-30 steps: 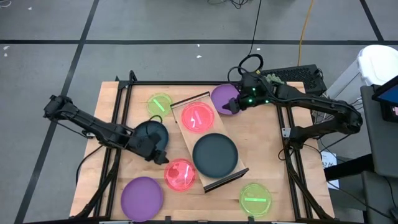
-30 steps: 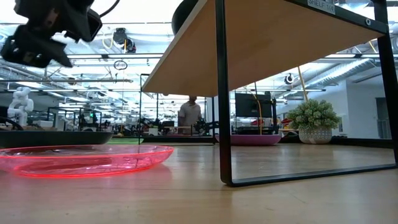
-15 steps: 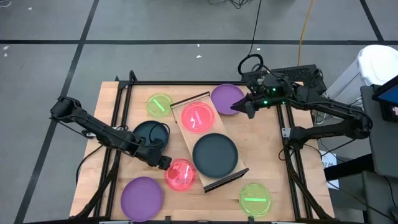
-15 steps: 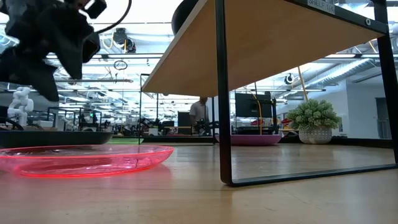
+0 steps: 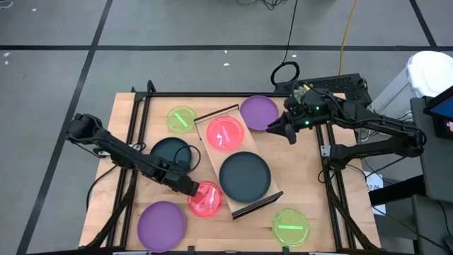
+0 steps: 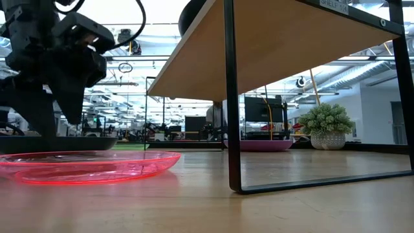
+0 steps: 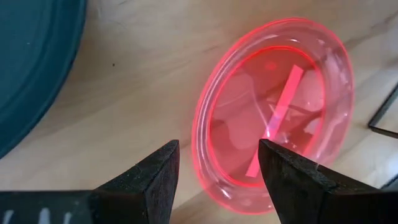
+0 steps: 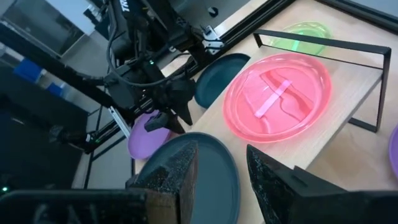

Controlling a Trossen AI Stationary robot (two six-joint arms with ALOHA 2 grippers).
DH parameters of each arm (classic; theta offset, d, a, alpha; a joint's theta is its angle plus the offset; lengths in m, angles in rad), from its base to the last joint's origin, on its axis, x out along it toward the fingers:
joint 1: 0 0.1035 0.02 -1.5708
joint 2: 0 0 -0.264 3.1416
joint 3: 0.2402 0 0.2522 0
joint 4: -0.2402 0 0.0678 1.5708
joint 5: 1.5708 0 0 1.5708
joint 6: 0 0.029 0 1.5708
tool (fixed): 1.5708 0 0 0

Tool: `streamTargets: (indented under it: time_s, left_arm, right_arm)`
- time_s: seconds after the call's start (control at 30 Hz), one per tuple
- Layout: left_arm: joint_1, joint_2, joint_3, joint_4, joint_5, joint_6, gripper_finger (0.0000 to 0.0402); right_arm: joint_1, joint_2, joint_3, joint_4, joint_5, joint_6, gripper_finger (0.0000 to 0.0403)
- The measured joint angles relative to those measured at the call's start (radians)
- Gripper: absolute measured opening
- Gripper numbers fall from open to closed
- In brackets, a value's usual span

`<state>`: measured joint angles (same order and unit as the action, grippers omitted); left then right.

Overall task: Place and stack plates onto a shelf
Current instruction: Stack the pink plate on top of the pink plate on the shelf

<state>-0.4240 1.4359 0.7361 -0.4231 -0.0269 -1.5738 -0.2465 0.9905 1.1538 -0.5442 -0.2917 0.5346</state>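
My left gripper [image 7: 214,163] hangs spread wide, empty, straddling the near rim of the pink plate [image 7: 277,112] lying on the wooden tabletop [image 7: 134,87] beside the shelf [image 5: 212,159]. I'd lower squarely and pinch the rim. The right gripper [image 5: 277,129] waits empty, half-parted. A busy lab lies behind.

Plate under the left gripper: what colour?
Translucent pink-red plate; clearest in the left wrist view.

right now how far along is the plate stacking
Done: one pink plate and one dark plate lie side by side on the shelf, nothing stacked. In hand: the open left gripper is at the pink plate on the table. Six plates remain off the shelf.
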Motion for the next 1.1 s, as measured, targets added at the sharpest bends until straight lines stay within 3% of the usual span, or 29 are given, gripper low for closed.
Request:
streamTargets:
  time_s: [1.1]
  left_arm:
    - [-0.014, 0.103, -0.016, 0.090, -0.025, -0.035, 0.0223]
  right_arm:
    - [0.004, 0.000, 0.000, -0.014, 0.005, -0.050, 0.0121]
